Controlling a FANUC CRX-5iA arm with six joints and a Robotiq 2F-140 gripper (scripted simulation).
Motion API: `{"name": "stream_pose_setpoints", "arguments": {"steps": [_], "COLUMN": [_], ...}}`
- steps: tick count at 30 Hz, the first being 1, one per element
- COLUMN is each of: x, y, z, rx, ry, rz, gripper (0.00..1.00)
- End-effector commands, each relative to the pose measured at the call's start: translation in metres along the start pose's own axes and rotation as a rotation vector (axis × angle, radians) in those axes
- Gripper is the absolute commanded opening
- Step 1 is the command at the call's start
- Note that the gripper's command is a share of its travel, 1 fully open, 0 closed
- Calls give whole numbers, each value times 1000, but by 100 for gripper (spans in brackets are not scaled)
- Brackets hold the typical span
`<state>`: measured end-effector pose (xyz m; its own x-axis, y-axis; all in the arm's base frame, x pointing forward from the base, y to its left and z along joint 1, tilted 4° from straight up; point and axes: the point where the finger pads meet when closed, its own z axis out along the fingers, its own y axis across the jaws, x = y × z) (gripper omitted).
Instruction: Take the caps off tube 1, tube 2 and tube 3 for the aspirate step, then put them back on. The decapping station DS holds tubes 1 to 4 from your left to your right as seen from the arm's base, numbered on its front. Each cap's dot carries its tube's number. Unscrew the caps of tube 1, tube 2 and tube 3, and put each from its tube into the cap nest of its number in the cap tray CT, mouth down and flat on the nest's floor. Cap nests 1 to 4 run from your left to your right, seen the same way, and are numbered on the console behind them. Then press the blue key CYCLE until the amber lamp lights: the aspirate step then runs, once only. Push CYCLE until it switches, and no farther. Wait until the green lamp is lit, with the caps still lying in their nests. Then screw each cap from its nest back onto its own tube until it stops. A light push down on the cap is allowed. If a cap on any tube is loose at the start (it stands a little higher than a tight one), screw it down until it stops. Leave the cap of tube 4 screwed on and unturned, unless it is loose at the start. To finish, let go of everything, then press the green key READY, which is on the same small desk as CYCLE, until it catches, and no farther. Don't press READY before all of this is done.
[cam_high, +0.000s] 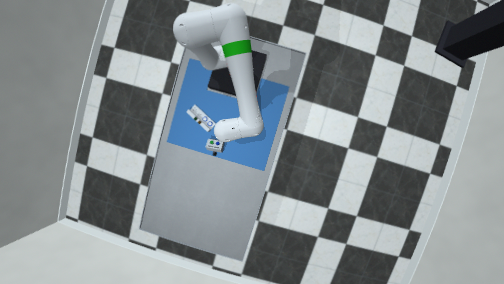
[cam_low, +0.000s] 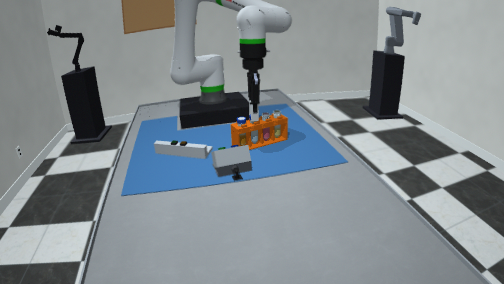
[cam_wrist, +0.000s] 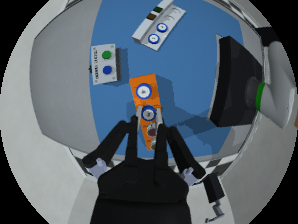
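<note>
The white arm (cam_low: 191, 47) reaches straight down over the orange decapping station (cam_low: 260, 131), which stands on the blue mat (cam_low: 300, 150) of the desk (cam_low: 300, 225), to the right of the cap tray (cam_low: 181, 148) and the small key desk (cam_low: 232, 160). The hand (cam_low: 255, 107) is closed narrow on a cap near the station's left end; which number, I cannot tell. Two blue caps (cam_wrist: 157, 31) lie in the tray. Such a cap is probably light, stiff and smooth, best pinched across its round side.
</note>
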<state>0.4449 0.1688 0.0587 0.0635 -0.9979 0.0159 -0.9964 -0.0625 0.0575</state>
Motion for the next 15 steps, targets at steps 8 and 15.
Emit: {"name": "stream_pose_setpoints", "arguments": {"steps": [8,15], "x": [0,0], "y": [0,0], "z": [0,-1], "rx": [-2,-1], "ry": [-9,-9], "rz": [-497,-850], "gripper": [0,0]}}
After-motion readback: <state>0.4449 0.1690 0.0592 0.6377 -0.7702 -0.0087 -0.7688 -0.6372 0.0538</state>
